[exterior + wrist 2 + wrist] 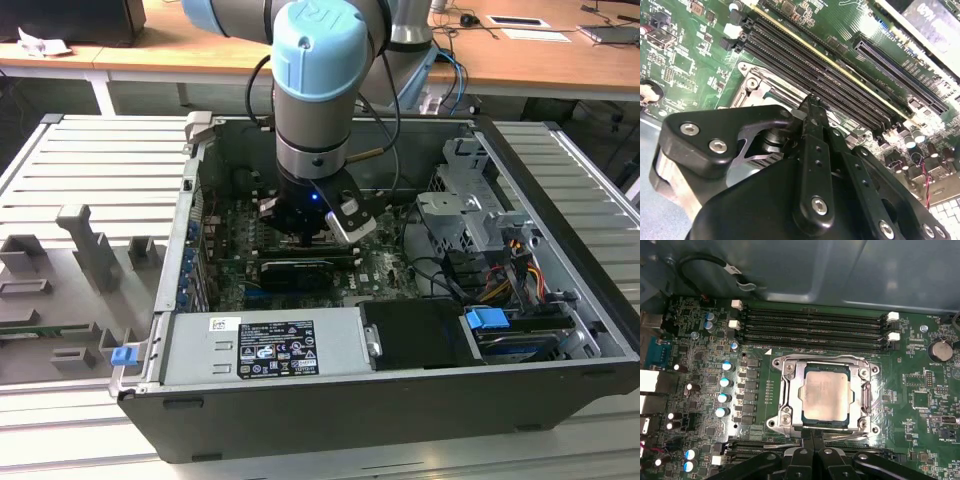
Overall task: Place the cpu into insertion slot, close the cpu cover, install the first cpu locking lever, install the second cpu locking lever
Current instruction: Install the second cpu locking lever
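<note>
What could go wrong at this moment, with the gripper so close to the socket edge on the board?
1. In the first wrist view the cpu lies in the insertion slot under the cpu cover. The gripper sits at the frame's edge, so a sideways slip might scrape the green board.
2. The memory slots run close beside the socket; a wide arm swing could hit their white clips.

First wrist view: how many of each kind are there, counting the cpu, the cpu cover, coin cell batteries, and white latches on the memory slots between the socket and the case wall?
cpu: 1
cpu cover: 1
coin cell battery: 1
white memory slot latches: 4
Total: 7
</note>
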